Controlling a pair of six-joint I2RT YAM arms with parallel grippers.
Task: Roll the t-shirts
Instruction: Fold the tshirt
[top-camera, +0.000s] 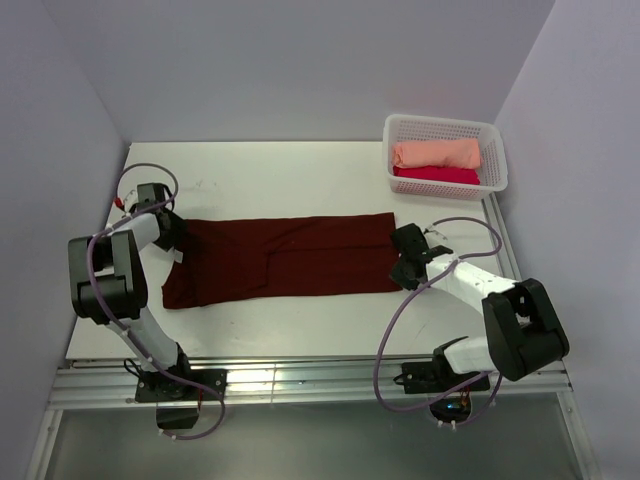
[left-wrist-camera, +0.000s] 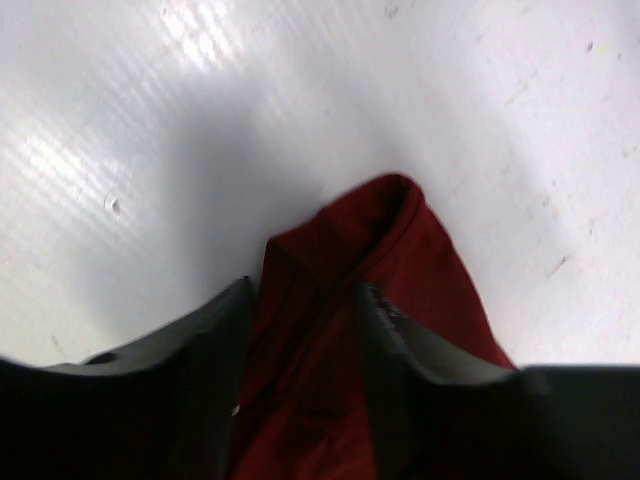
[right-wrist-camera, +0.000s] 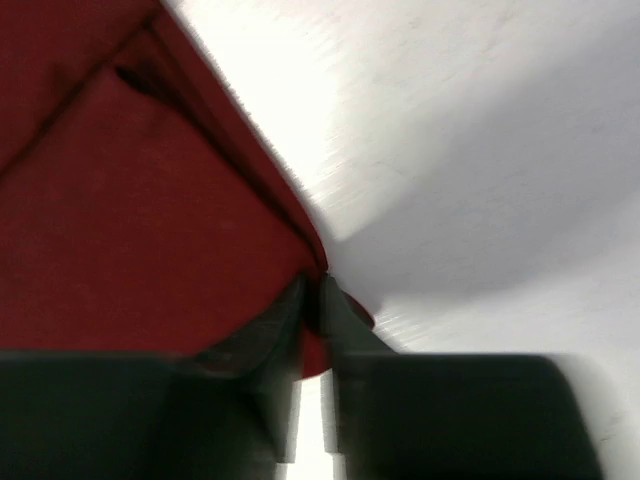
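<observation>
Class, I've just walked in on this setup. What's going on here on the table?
Two robot arms are working on a dark maroon cloth t-shirt that lies folded into a long strip across the white table. The left gripper straddles a bunched bit of the shirt's left end, and it is unclear whether it has clamped. The right gripper pinches the edge of the right end. The maroon shirt is not rolled yet. A bundled peach t-shirt and a crimson-pink t-shirt sit in the white mesh basket at the back right.

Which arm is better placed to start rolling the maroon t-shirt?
Probably the right: the right gripper pinches a corner of the maroon t-shirt, jaws nearly together. The left gripper has its jaws apart around a fold at the other end, not gripping.
</observation>
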